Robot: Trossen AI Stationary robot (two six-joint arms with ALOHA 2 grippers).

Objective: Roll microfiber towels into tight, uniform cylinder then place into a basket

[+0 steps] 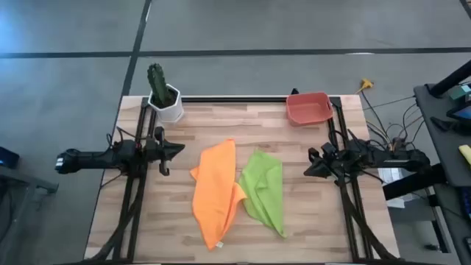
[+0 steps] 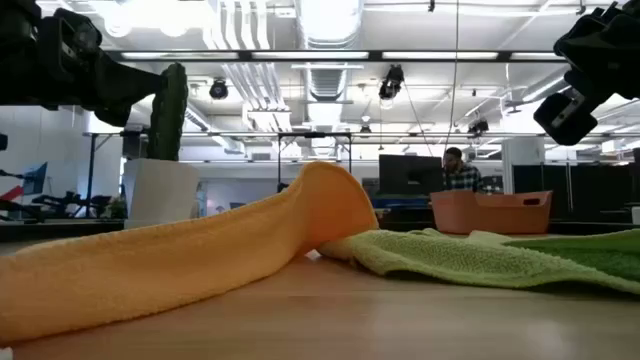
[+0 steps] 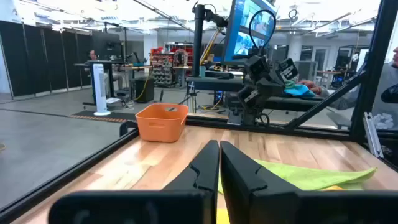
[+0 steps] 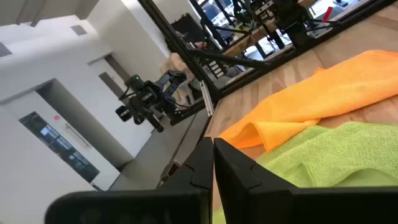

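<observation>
High view: the whole table [image 1: 221,125] is seen from above at a slant. Low view: set at tabletop height, close behind the orange towel [image 2: 180,255], aimed level into the room. Left wrist view: directed across the table toward the basket [image 3: 161,121]. Right wrist view: tilted, directed over the green towel [image 4: 323,158]. Both towels and the basket are shared by most views.

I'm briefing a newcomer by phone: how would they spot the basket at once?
Start at the wooden table and go to its far edge, on the right arm's side. The basket is the small, shallow salmon-red tub there, unlike the white cactus pot at the opposite far corner.
</observation>
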